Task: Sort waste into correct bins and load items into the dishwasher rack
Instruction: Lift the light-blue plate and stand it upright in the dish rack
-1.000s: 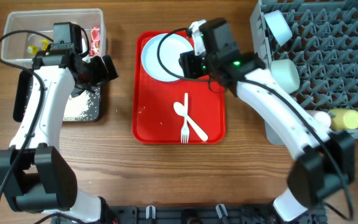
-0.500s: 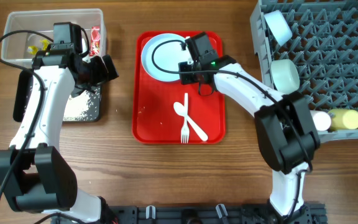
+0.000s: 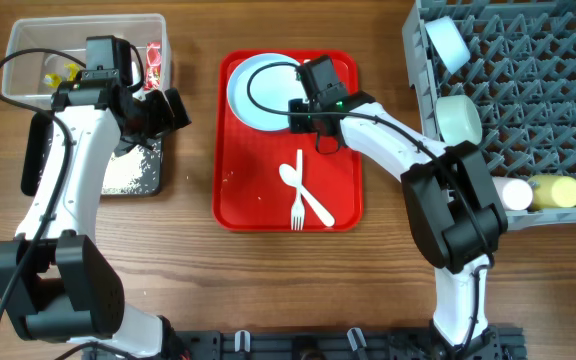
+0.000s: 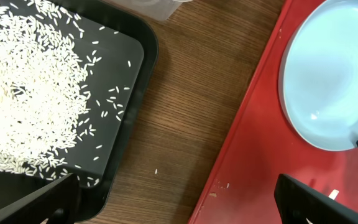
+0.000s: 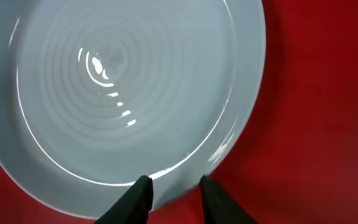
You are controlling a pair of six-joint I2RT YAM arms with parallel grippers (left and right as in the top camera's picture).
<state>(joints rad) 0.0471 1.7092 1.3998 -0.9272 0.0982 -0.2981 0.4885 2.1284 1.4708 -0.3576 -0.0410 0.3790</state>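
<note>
A pale blue plate lies at the back of the flat red tray. My right gripper is at its near right rim; in the right wrist view the jaws are part open around the rim of the plate. A white plastic fork and spoon lie crossed on the red tray. My left gripper is open and empty, over the table between the black tray and the red tray. Rice grains lie in the black tray.
The clear tub at the back left holds yellow scraps and a red-print wrapper. The grey rack at the right holds two bowls, a white cup and a yellow cup. One grain lies on the table.
My right gripper has come down from above the tray's back right to the plate's rim. The left arm has not moved.
</note>
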